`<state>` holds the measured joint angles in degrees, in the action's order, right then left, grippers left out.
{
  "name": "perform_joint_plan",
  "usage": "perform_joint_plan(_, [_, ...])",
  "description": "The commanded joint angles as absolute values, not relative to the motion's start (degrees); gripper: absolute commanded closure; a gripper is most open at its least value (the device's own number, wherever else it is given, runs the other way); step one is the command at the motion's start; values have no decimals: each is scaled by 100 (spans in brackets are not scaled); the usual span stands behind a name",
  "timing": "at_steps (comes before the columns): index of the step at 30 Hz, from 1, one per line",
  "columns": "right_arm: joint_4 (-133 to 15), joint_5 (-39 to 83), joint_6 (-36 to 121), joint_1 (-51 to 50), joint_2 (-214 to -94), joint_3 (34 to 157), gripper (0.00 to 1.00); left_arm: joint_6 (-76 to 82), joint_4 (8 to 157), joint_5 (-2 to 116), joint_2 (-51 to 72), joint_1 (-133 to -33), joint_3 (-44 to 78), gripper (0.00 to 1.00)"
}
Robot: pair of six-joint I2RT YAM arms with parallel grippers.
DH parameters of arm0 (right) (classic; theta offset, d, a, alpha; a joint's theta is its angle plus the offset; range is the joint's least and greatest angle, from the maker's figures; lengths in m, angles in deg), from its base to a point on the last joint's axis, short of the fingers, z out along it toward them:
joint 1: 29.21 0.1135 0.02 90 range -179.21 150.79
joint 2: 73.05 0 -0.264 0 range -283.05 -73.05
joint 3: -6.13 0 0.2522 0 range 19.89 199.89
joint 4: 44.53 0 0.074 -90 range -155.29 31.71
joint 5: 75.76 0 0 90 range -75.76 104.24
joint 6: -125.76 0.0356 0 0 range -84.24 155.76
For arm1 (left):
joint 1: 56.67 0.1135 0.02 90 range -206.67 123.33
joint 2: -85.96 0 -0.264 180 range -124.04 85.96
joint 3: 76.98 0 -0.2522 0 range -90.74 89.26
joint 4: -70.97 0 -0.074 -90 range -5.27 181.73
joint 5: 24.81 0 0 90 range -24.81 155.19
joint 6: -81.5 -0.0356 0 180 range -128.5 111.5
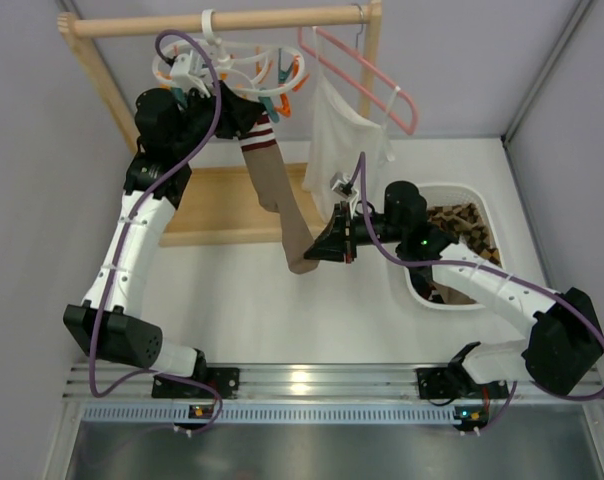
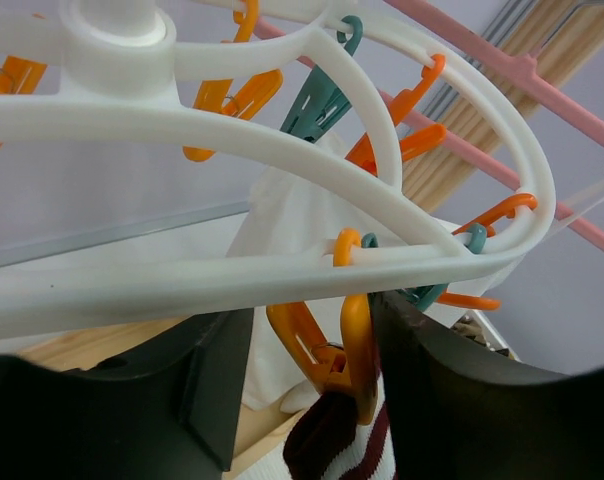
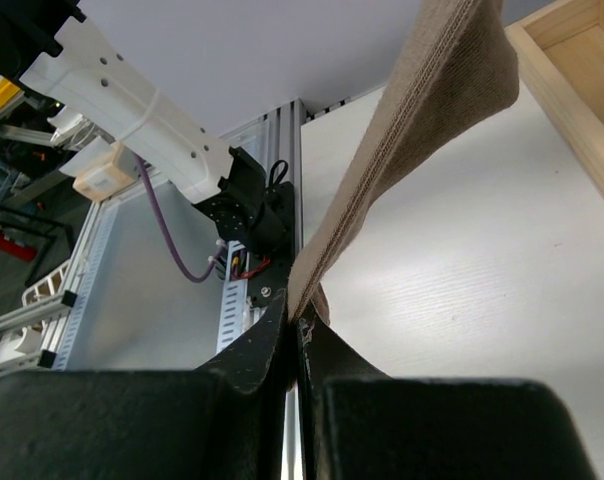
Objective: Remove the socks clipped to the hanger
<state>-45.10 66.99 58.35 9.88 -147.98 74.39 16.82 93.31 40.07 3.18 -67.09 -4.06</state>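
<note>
**A:** Where is the sock (image 1: pixel 272 175) now?

**B:** Its striped cuff (image 2: pixel 332 450) is pinned by an orange peg (image 2: pixel 357 350) under the hanger (image 2: pixel 132 125), over the worktop's far left. The foot slants down toward the middle of the worktop.

**A:** And the pincers?

**B:** The right pincer (image 3: pixel 295 325) is clamped on the toe end. The left pincer (image 2: pixel 312 330) has a finger on each side of that peg. I can't tell whether it is squeezing.

**A:** How will the sock handle?

**B:** I'd guess it's light, limp and stretchy. A tug from the toe would lengthen the knit and tilt the hanger before the cuff slips. Better to pinch the peg's upper legs so it opens, then draw the sock down.

**A:** Any risks?

**B:** The pegs dangle loosely, so this one may swing away. Other socks lie in the basket (image 1: pixel 462 187) by the right edge.
</note>
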Motion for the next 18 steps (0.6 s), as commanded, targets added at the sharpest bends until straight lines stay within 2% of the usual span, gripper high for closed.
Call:
perform_joint_plan(1, [-4598, 6926, 5703, 946, -14723, 7702, 100, 1514, 8833, 3830, 448, -6634, -487, 47])
perform_joint_plan(6, [-4598, 6944, 5677, 937, -14784, 7702, 100, 1515, 8807, 3707, 387, -6634, -619, 48])
perform_joint_plan(7, [-4598, 6944, 5685, 946, -14784, 7702, 100, 1506, 8798, 3689, 387, -6634, -663, 51])
perform_joint_plan(8, [-4590, 6944, 5686, 946, -14784, 7702, 100, 1514, 8807, 3672, 369, -6634, -689, 61])
perform_joint_plan(11, [-4590, 6944, 5677, 946, -14784, 7702, 100, 1541, 8807, 3593, 352, -6634, -716, 78])
perform_joint_plan(12, [-4590, 6935, 5677, 946, -14776, 7693, 100, 1567, 8807, 3575, 352, -6634, -716, 88])
perform_joint_plan(16, [-4555, 6917, 5685, 946, -14749, 7632, 100, 1620, 8807, 3645, 360, -6625, -672, 100])
perform_joint_plan(17, [-4537, 6917, 5703, 946, -14740, 7614, 100, 1646, 8807, 3680, 369, -6634, -637, 100])
perform_joint_plan(18, [-4520, 6909, 5712, 946, -14706, 7579, 100, 1690, 8807, 3715, 395, -6634, -602, 95])
